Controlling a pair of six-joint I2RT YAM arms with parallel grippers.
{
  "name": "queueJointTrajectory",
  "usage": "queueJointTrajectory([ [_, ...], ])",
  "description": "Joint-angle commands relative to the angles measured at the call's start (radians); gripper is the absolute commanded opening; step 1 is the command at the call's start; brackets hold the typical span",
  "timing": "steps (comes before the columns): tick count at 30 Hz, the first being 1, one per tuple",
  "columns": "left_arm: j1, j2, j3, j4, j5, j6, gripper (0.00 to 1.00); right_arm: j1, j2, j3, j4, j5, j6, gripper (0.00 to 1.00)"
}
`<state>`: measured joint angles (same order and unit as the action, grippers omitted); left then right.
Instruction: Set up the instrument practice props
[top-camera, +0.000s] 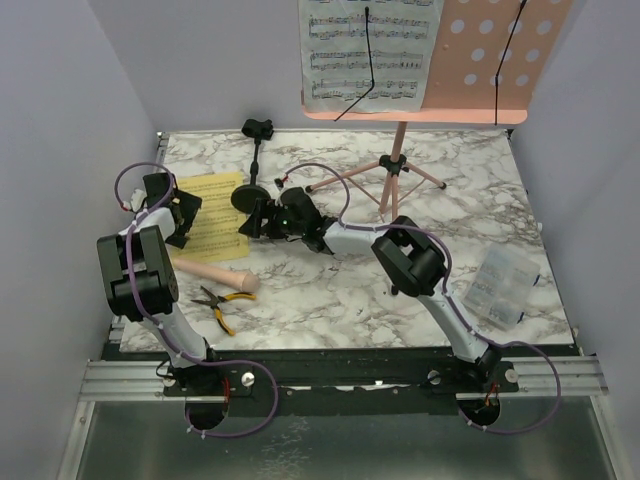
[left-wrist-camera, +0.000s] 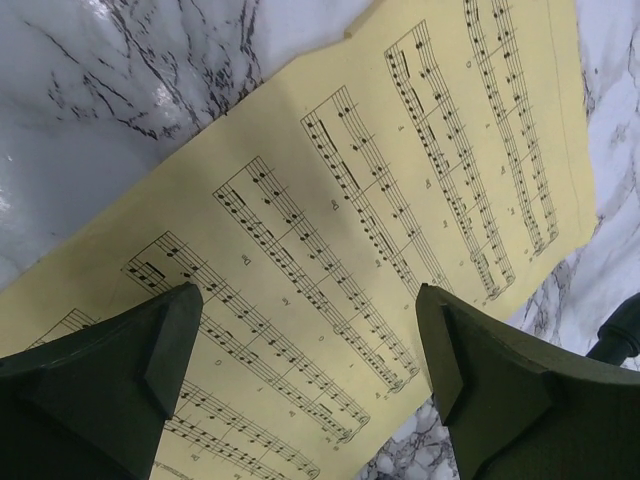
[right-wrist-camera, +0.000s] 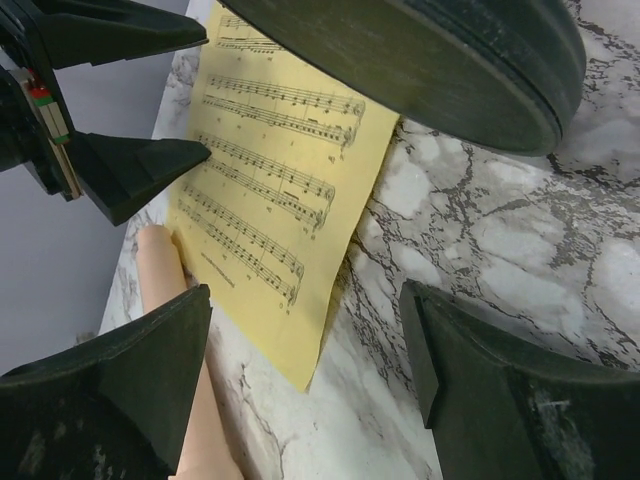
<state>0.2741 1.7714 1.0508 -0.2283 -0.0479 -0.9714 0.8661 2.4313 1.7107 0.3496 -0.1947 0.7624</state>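
Observation:
The pink music-stand desk (top-camera: 490, 60) stands on its pink tripod pole (top-camera: 394, 175) at the back, with a white sheet-music page (top-camera: 368, 50) on it. On the marble at the left lies a yellow page (top-camera: 218, 222) (left-wrist-camera: 330, 200) (right-wrist-camera: 270, 180). My left gripper (top-camera: 183, 215) (left-wrist-camera: 305, 330) hovers open just over it, and its fingertips (right-wrist-camera: 190, 150) show in the right wrist view. My right gripper (top-camera: 250, 224) (right-wrist-camera: 305, 330) is open low at the page's near right corner, beside the black mic stand's round base (top-camera: 249, 197) (right-wrist-camera: 430, 60). The beige microphone (top-camera: 215, 275) (right-wrist-camera: 165, 270) lies in front of the page.
Yellow-handled pliers (top-camera: 222, 302) lie near the front edge, just in front of the microphone. A clear plastic box (top-camera: 500, 285) sits at the right. The tripod's legs (top-camera: 420, 175) spread across the back middle of the table.

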Motion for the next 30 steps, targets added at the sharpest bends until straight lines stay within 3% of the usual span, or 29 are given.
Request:
queueJointTrajectory([
  [1, -0.058, 0.081, -0.106, -0.174, 0.117, 0.003, 0.99, -0.006, -0.011, -0.040, -0.120, -0.062, 0.047, 0.83],
  [7, -0.062, 0.076, -0.149, -0.156, 0.157, -0.005, 0.99, -0.019, 0.004, 0.011, -0.224, -0.135, 0.061, 0.82],
  [12, -0.064, 0.030, -0.191, -0.136, 0.162, 0.025, 0.99, -0.019, 0.005, -0.050, -0.142, -0.154, 0.163, 0.80],
  [19, -0.064, 0.002, -0.206, -0.122, 0.202, 0.038, 0.99, -0.025, 0.040, 0.045, -0.189, -0.206, 0.150, 0.75],
  [26, -0.056, -0.017, -0.228, -0.119, 0.187, 0.054, 0.99, -0.029, 0.082, 0.073, -0.108, -0.247, 0.190, 0.47],
  [30, -0.056, -0.065, -0.211, -0.126, 0.163, 0.047, 0.99, -0.045, 0.071, 0.057, -0.068, -0.245, 0.229, 0.12],
])
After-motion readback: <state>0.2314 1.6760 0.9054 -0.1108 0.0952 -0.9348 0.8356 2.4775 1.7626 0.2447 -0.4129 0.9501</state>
